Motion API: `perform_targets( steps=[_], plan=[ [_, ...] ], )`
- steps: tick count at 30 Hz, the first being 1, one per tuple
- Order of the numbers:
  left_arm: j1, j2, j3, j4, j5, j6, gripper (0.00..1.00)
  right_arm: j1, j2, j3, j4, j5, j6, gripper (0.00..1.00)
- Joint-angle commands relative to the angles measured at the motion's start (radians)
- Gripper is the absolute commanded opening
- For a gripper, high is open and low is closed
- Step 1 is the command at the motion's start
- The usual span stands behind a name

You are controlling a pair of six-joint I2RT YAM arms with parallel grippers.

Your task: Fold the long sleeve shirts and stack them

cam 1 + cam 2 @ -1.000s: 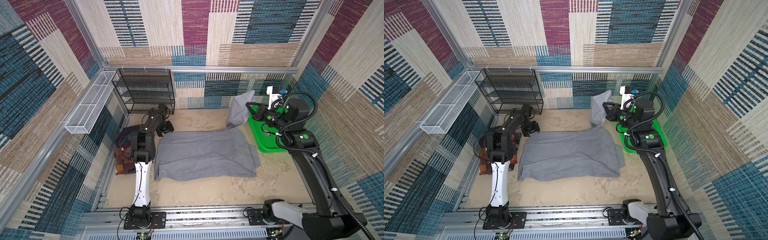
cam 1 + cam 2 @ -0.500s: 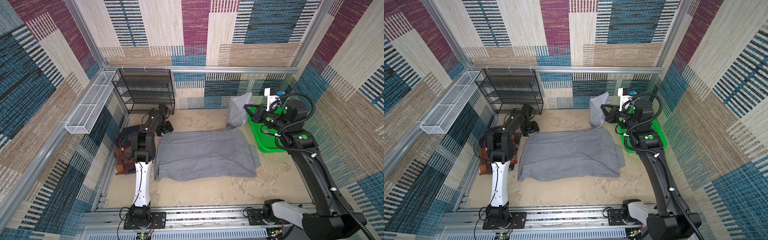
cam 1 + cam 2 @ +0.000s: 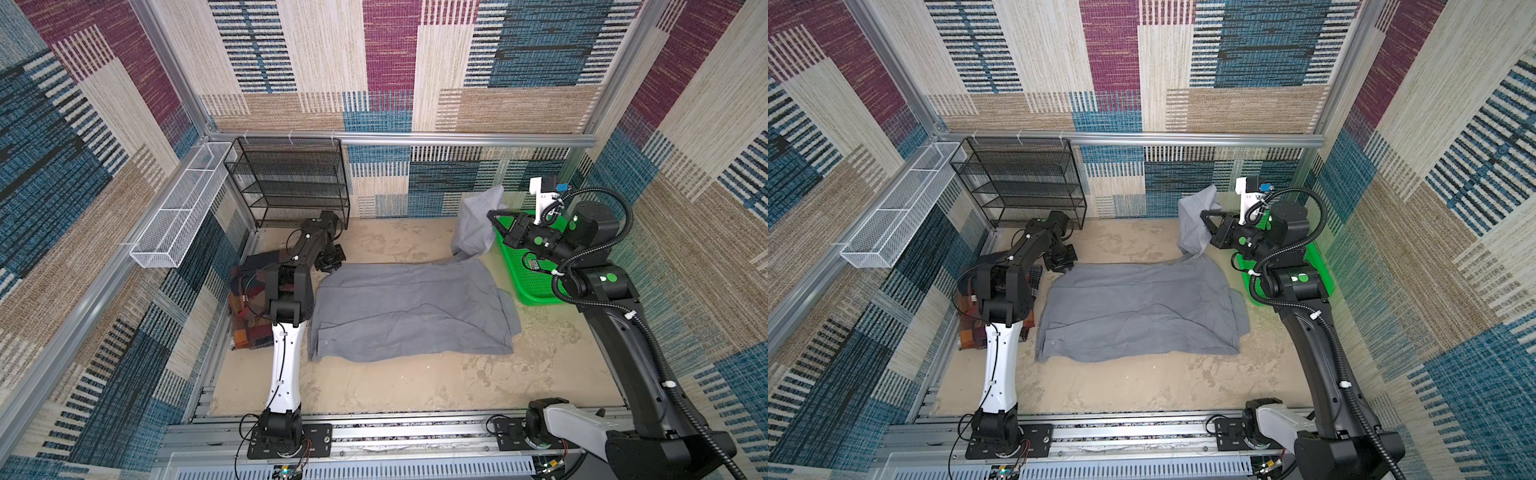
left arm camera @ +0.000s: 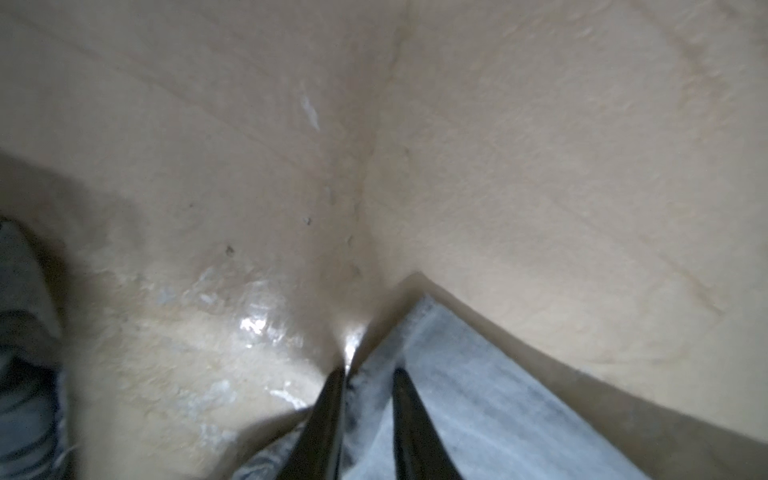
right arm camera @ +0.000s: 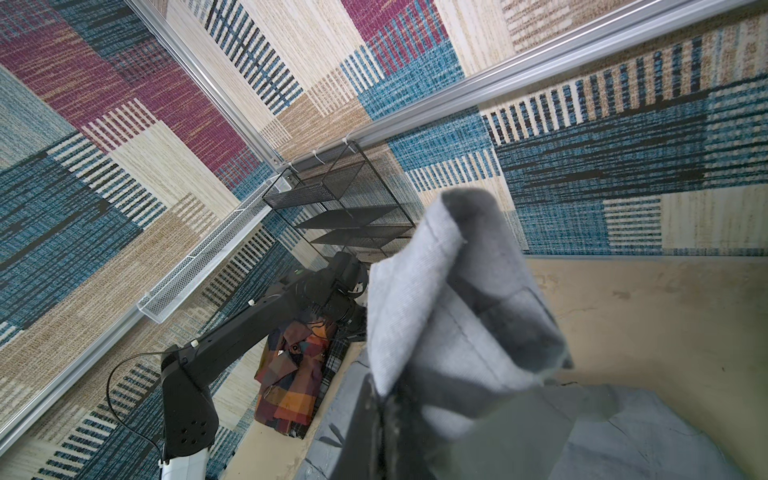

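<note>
Two shirts, no stack yet: your right gripper point(image 3: 492, 215) pinches the gray shirt point(image 3: 411, 311) aloft far right, left gripper point(image 4: 368, 372) clamps its far-left corner; plaid shirt point(image 5: 291, 374) waits left.

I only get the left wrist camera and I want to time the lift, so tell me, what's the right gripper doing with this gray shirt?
Observer: The right gripper is shut on one end of the gray shirt, holding it up off the floor beside the green basket.
Operator: Where's the other shirt?
Observer: The plaid shirt lies in a heap on the outer side of the left arm.
Operator: Is the rest of the gray one flat?
Observer: Mostly spread out flat, with a few wrinkles.
</note>
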Motion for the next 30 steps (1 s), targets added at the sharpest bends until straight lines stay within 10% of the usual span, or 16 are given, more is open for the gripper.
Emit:
perform_targets(
  steps=[1,9,30],
  plan=[
    [-0.001,-0.021,-0.006,-0.002,0.018,0.006,0.09,0.002,-0.007,-0.003,0.041,-0.021,0.014,0.00],
    [-0.013,-0.187,-0.080,0.048,-0.031,0.017,0.00,0.002,-0.037,-0.016,0.031,-0.009,0.013,0.00],
    [-0.025,-0.989,-1.203,0.791,-0.131,-0.127,0.00,0.002,-0.274,-0.164,-0.314,0.117,-0.027,0.00]
  ],
)
